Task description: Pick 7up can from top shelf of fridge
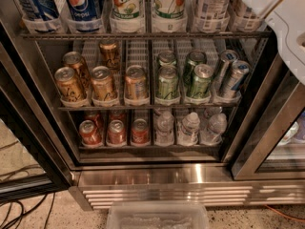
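Two white 7up cans [126, 4] [169, 4] stand side by side on the top shelf [143, 35], their tops cut off by the upper edge of the camera view. Blue Pepsi cans [81, 4] stand to their left and white-labelled cans [212, 4] to their right. The fridge [167, 180] is open, with a ribbed steel base. My gripper is out of view. Only a white arm housing [286, 18] shows at the top right, in front of the shelf's right end.
The rack below holds gold cans [102, 82] and green cans [167, 82]. Lower still are red cans [116, 131] and water bottles [189, 128]. The open black door [24, 142] is at the left, a shut door frame [267, 137] at the right. A clear bin [157, 217] and cables [19, 209] lie on the floor.
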Controlling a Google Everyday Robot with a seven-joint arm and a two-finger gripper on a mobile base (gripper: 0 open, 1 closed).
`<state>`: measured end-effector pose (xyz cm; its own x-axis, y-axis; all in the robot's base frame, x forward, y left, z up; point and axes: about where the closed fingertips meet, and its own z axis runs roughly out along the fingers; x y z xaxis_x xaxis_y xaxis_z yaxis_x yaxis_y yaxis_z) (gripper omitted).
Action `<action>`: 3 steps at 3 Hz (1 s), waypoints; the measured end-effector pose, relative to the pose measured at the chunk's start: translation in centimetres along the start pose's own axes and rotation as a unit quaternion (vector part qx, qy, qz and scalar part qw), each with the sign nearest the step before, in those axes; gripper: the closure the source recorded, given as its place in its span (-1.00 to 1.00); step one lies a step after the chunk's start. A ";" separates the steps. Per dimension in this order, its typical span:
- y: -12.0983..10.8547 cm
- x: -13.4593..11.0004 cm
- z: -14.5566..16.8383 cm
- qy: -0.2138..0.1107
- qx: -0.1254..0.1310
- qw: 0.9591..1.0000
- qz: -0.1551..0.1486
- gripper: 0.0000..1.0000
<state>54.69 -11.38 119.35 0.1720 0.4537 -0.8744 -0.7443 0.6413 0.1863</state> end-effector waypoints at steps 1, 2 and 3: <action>2.9 1.2 0.7 0.028 -0.029 0.999 0.013 1.00; 7.2 3.6 1.7 0.064 -0.060 0.996 0.010 1.00; 10.6 6.4 2.3 0.097 -0.086 0.992 0.012 1.00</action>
<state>49.34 -0.23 116.76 0.0389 0.3297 -0.9433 -0.8487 0.5091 0.1430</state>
